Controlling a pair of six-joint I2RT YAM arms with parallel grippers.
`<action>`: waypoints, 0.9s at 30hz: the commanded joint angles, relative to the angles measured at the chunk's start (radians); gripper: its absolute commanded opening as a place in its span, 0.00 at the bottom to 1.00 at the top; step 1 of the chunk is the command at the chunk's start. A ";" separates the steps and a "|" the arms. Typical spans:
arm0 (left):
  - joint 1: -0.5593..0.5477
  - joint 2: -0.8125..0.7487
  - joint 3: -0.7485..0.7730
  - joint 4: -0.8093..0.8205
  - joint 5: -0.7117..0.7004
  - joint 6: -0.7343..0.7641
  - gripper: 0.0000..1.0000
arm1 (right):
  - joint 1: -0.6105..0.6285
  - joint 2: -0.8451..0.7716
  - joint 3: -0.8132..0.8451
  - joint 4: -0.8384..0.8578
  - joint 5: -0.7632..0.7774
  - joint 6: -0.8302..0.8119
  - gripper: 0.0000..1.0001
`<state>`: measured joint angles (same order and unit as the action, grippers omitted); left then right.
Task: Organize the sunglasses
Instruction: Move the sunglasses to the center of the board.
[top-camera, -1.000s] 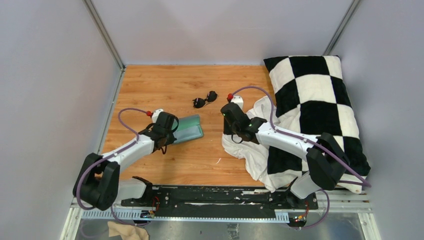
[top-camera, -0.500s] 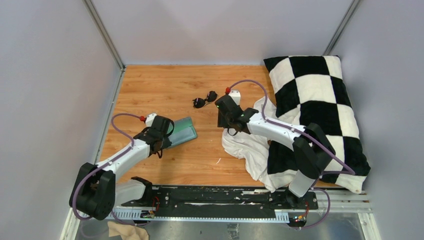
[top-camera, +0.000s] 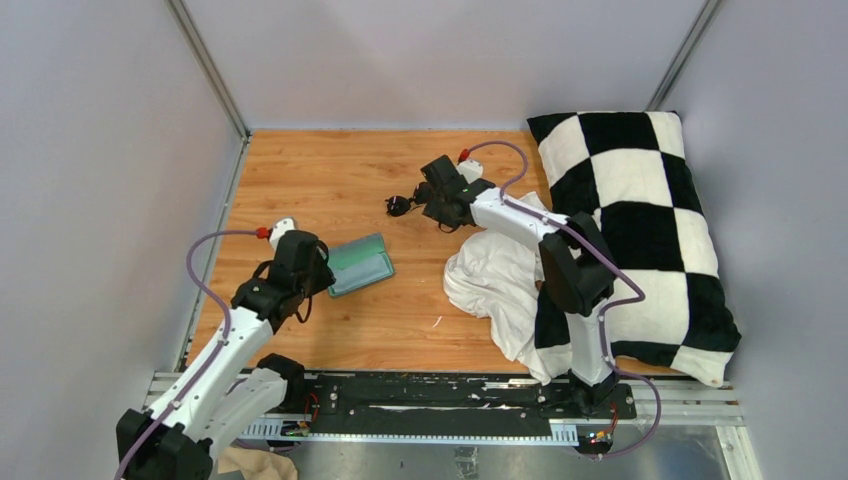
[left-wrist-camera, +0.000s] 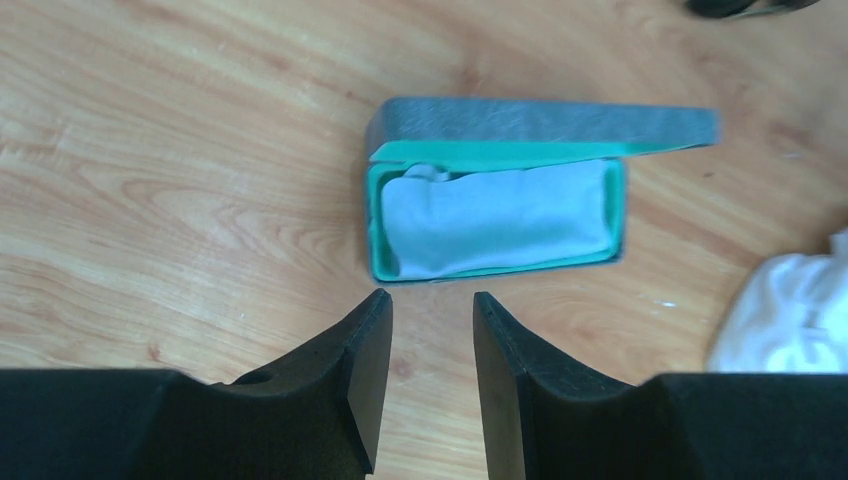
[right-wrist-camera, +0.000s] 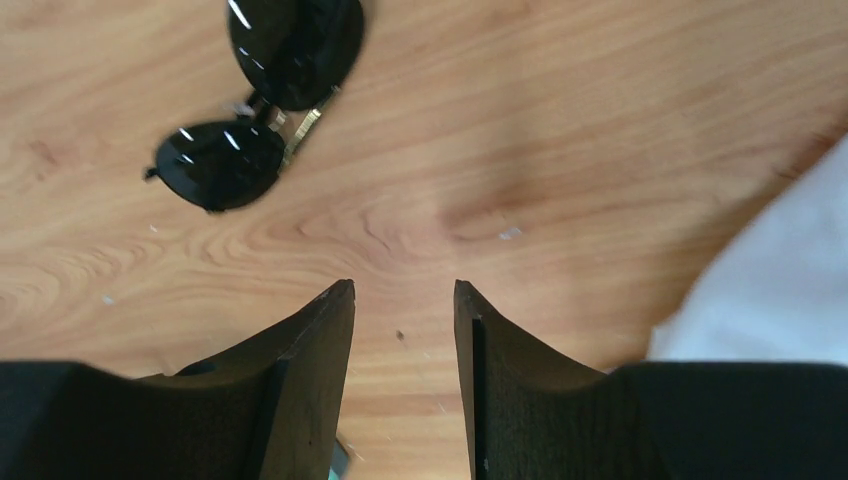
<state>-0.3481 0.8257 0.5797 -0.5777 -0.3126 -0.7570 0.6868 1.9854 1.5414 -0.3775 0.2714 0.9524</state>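
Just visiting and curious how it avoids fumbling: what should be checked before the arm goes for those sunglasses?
1. Sunglasses in sight, lying on the table: ok.
2. Right gripper open and empty: ok.
3. Right gripper lined up on the sunglasses: not ok; they lie left of the gap between its fingers.
4. Case lid open: ok.
5. Room inside the case: cannot tell; a pale cloth fills it.
6. Left gripper open, empty, short of the case: ok.
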 joint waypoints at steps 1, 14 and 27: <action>0.006 -0.052 0.104 -0.109 0.019 0.044 0.43 | -0.010 0.089 0.153 -0.071 0.025 0.146 0.46; 0.006 -0.084 0.149 -0.126 0.038 0.128 0.44 | -0.010 0.387 0.577 -0.260 0.062 0.241 0.46; 0.004 -0.093 0.077 -0.091 0.045 0.101 0.44 | -0.009 0.511 0.703 -0.284 0.083 0.283 0.43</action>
<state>-0.3481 0.7376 0.6930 -0.6834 -0.2729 -0.6506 0.6823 2.4542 2.1941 -0.6113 0.3054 1.1965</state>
